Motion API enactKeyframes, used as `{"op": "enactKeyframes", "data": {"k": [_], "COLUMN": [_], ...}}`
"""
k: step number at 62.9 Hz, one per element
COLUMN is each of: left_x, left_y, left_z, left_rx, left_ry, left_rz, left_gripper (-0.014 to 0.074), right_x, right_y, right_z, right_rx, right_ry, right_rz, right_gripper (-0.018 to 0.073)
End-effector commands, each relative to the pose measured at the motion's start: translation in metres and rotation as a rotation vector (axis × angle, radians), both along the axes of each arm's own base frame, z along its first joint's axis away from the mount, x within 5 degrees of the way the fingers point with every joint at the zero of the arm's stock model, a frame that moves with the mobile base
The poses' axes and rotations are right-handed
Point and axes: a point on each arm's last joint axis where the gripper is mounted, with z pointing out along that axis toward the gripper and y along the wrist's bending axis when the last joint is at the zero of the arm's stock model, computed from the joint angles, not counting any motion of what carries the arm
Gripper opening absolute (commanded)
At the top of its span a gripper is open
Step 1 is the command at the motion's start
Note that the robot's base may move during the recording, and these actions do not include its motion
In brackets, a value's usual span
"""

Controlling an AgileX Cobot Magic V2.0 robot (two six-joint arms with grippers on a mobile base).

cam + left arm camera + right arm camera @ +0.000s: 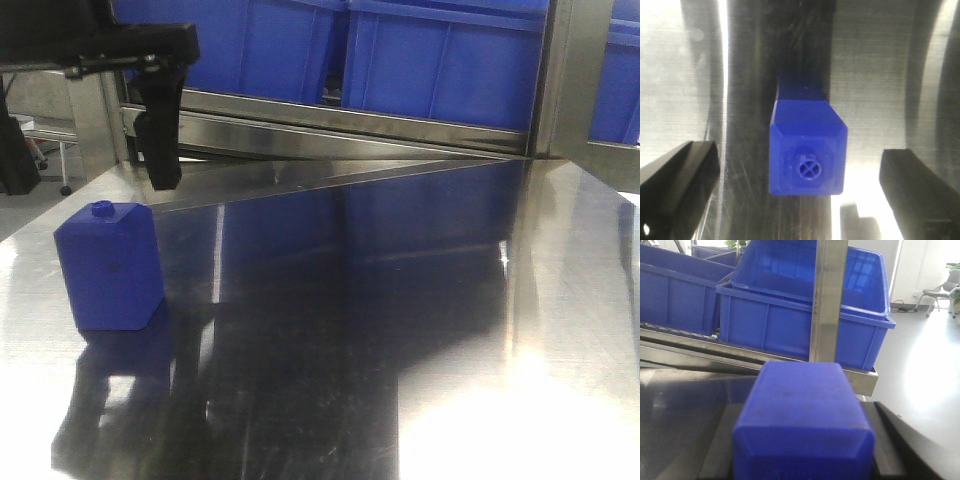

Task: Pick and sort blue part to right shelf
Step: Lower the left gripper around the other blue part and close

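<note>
A blue block-shaped part (108,265) with a small round cap stands on the steel table (420,300) at the left. My left gripper (160,150) hangs above and just behind it. In the left wrist view the part (807,155) lies straight below the left gripper (800,195), whose black fingers (677,185) stand wide apart on either side without touching it. My right gripper (805,450) is shut on a second blue part (805,415), held up facing the shelf. The right gripper is out of the front view.
Large blue bins (805,315) sit on a steel shelf rail (740,357) behind the table, with an upright steel post (830,295) in front of them. The bins (440,60) and rail also show in the front view. A chair (940,295) stands on the floor at far right.
</note>
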Motion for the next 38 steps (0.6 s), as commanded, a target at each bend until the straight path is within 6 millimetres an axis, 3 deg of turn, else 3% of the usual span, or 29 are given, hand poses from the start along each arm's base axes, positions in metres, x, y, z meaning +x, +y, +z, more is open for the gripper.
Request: {"op": "enactKeyframes", "data": {"k": [1,29,38], "left_x": [-0.004,-0.004,-0.004], "left_y": [0.0,-0.004,-0.004], "left_z": [0.016,-0.027,-0.028], "left_rx": [-0.013,-0.019,-0.023], "left_ry": [-0.019,0.044,0.042], "left_rz": [0.004,0.012,0.013], "left_gripper": [0.0678,0.0678,0.0678], "right_x": [-0.002,-0.002,-0.002], "right_y": [-0.001,-0.001,-0.001], "right_z": [0.017,0.017,0.017], "right_rx": [-0.015,-0.015,-0.015], "right_ry": [-0.112,-0.112,-0.112], "right_rz": [-0.009,-0.009,-0.009], "right_gripper": [0.0414,0.0414,0.0414]}}
